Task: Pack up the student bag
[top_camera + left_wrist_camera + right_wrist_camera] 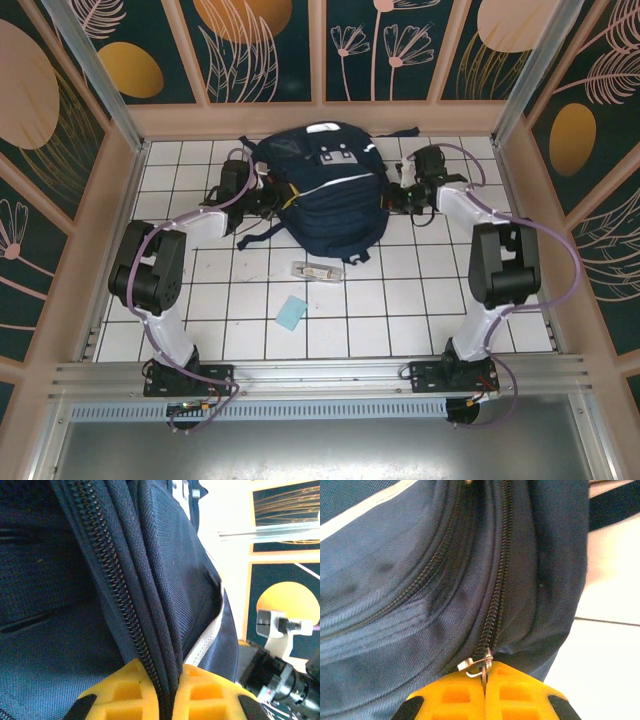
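**Workcell contents, near edge to far wall**

1. Mounting rail (320, 372): aluminium, along the near table edge. Both arm bases are bolted to it.
2. Left arm (150, 275) and right arm (500, 265): white and black links with mauve cabling. Each reaches away from the rail toward the bag.
3. Table (400, 310): white tiles with dark grid lines.
4. Light-blue flat square (292, 313): lies on the tiles near the centre line, ahead of the rail. What kind of item it is cannot be told.
5. Small clear oblong case (317, 271): lies flat a little beyond the square and apart from it, near the bag's near edge.
6. Student bag (320, 190): navy fabric with a white stripe and a grey patch on top. It lies on the far half of the table, between the two arms. A dark strap (262, 233) trails onto the tiles at its left.
7. Left gripper (167, 695): yellow fingers at the bag's left flank. The jaws are pinched on a ridge of the bag's fabric carrying a black zipper track (115, 595).
8. Right gripper (484, 695): yellow fingers at the bag's right flank. The jaws are pressed together on the metal zipper pull (479, 664).
9. Enclosure walls (270, 40): dark panels with floral motifs in pale wooden frames.
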Controlling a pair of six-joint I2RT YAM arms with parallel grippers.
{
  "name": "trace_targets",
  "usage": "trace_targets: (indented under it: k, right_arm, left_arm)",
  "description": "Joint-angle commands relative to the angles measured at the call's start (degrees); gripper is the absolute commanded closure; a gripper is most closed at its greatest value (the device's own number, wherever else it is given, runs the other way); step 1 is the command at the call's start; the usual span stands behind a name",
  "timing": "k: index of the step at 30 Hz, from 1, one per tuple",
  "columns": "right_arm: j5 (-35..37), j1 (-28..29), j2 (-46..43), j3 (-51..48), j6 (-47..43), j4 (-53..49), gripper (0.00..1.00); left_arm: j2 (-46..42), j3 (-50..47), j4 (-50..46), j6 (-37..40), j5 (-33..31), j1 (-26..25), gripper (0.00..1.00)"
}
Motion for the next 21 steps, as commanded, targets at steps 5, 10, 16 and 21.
trace_targets:
  k: [5, 10, 16, 21]
  right_arm:
    - [-6.0, 1.1, -20.9, -13.8, 7.0, 0.6, 1.0]
    - [-12.5, 4.8, -21.9, -22.1, 15.3, 13.2, 1.0]
    - [-14.2, 16.2, -15.4, -18.1, 20.7, 24.4, 1.0]
    - [-15.5, 18.5, -8.8, -12.2, 24.8, 30.4, 1.0]
  left_arm:
    - [8.4, 11.4, 1.9, 2.8, 1.0, 1.5, 1.0]
    - [14.2, 16.3, 11.7, -4.7, 2.8, 1.6, 0.74]
    - [12.7, 20.1, 4.2, -0.6, 2.0, 2.1, 0.02]
    - [2.1, 13.2, -2.9, 5.2, -2.3, 3.9, 0.02]
